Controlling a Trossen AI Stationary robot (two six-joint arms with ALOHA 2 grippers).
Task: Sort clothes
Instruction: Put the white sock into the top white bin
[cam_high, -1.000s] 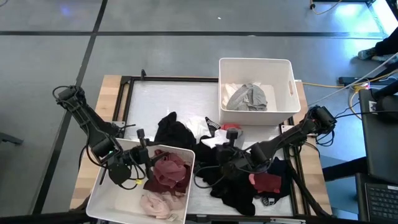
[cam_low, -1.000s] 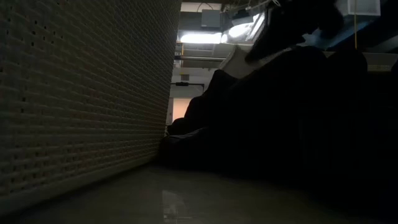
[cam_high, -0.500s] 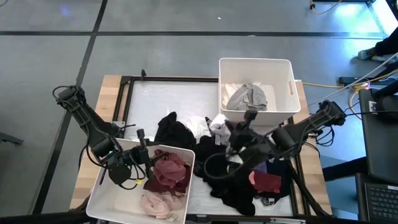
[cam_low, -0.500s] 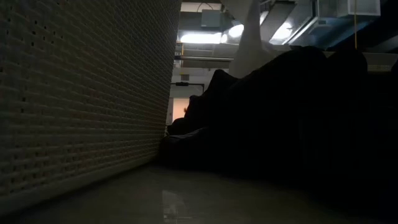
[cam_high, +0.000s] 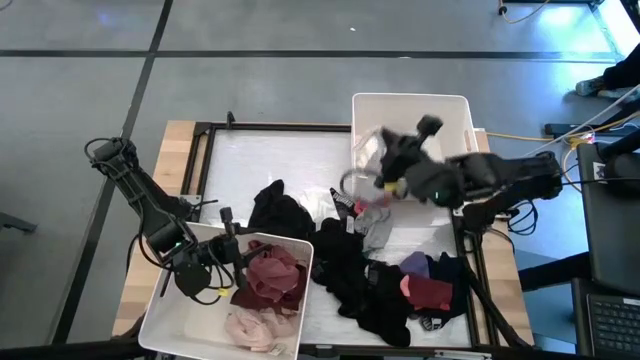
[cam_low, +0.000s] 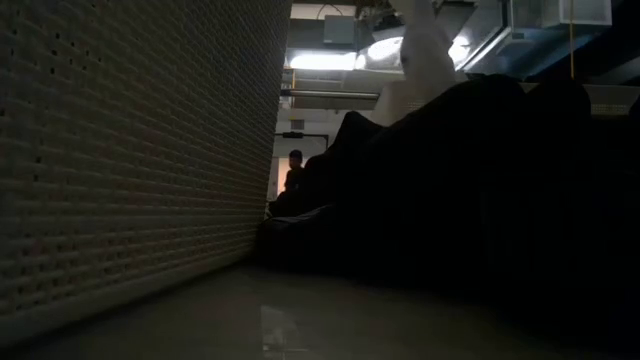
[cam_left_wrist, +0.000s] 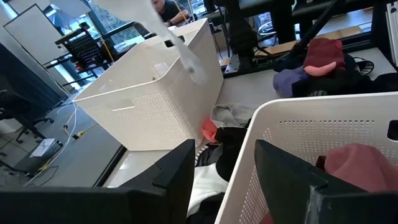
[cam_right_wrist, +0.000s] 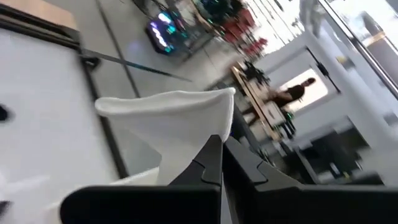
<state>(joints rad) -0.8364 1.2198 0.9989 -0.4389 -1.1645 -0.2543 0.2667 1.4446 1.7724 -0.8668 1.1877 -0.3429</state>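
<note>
While the table (cam_high: 270, 155) carries everything under the high camera, two white bins sit on it: the far bin (cam_high: 462, 120) at the right side and the near bin (cam_high: 170, 318) at the front left corner. A dark pile of clothes (cam_high: 350, 275) spreads over the middle and right front of the table, with a black garment (cam_high: 278, 212) at its left end, a maroon piece (cam_high: 430, 292) and a purple piece (cam_high: 415, 264) near its right end, and a small grey one (cam_high: 377, 228) just beside the far bin. The near bin holds a maroon garment (cam_high: 272, 275) and a pink garment (cam_high: 255, 326). The right arm reaches over the far bin's near left corner, and the right hand (cam_right_wrist: 219, 163) is pressed together on a white garment (cam_right_wrist: 180, 118), which hangs blurred in the high view above that corner (cam_high: 365, 165). The left hand (cam_left_wrist: 224, 165) hovers over the near bin's far rim, fingers spread and holding nothing. In the low view a person (cam_low: 293, 172) stands far off in the room
</note>
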